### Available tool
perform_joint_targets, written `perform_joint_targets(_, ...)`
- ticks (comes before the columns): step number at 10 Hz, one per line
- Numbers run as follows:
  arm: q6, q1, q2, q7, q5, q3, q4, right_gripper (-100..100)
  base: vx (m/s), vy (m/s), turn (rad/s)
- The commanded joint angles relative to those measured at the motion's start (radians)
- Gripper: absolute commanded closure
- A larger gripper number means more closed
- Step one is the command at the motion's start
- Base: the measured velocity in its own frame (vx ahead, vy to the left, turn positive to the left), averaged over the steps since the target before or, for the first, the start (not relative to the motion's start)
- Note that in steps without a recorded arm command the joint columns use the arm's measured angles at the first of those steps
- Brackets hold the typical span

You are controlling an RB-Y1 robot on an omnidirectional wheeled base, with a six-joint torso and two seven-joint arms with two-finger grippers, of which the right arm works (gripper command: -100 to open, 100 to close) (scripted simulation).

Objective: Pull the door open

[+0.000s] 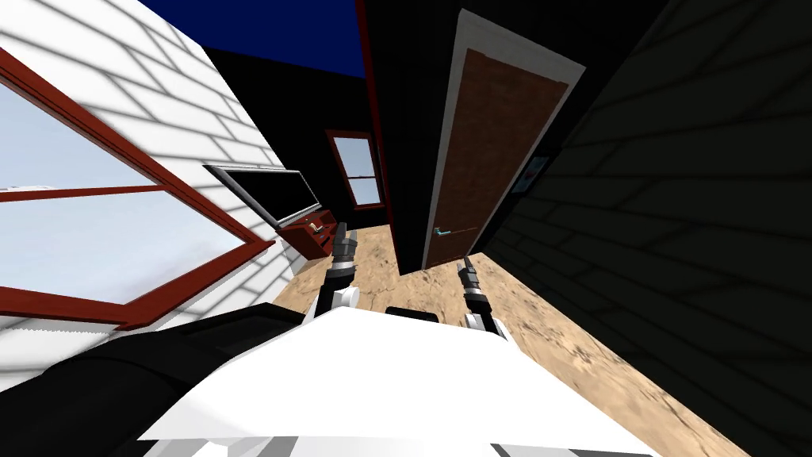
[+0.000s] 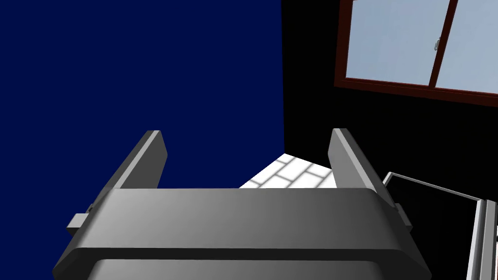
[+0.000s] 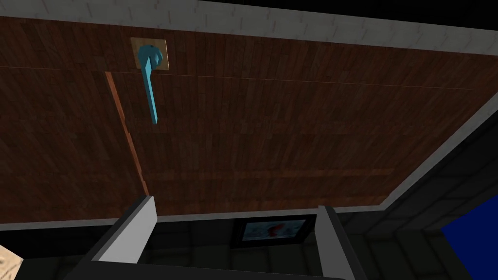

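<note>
Door (image 1: 496, 151): brown wood, white-framed, seen upper centre of head view.
Handle (image 1: 442, 231): teal lever, ungripped, mid-frame.
Right gripper (image 3: 236, 210): fingers spread, nothing held.
Left gripper (image 2: 247, 132): fingers spread, nothing held.

Between the right fingers (image 3: 141, 228) and beyond them hangs a small framed picture (image 3: 274, 229) on a dark wall (image 3: 428, 214); between the left fingers (image 2: 146, 160) shows a patch of white brick wall (image 2: 287, 172), with a red-framed window (image 2: 418, 48) far beyond one of them. A dark screen (image 1: 270, 194) by a red cabinet (image 1: 305, 236) lies ahead of the left fingers, over a sandy-brown floor (image 1: 555, 333).
</note>
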State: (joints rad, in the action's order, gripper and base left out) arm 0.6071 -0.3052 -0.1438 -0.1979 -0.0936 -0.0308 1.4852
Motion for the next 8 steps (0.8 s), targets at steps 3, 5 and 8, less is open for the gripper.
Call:
perform_joint_targets(3, 0.037, 0.026, -0.013, -0.014, -0.001, -0.01, -0.093, -100, 0.073, -0.071, 0.164)
perform_joint_targets(5, 0.053, 0.039, -0.019, -0.022, -0.001, -0.016, -0.139, -100, 0.07, -0.077, 0.165)
perform_joint_targets(8, 0.078, 0.059, -0.029, -0.033, -0.002, -0.024, -0.208, -100, 0.062, -0.079, 0.16)
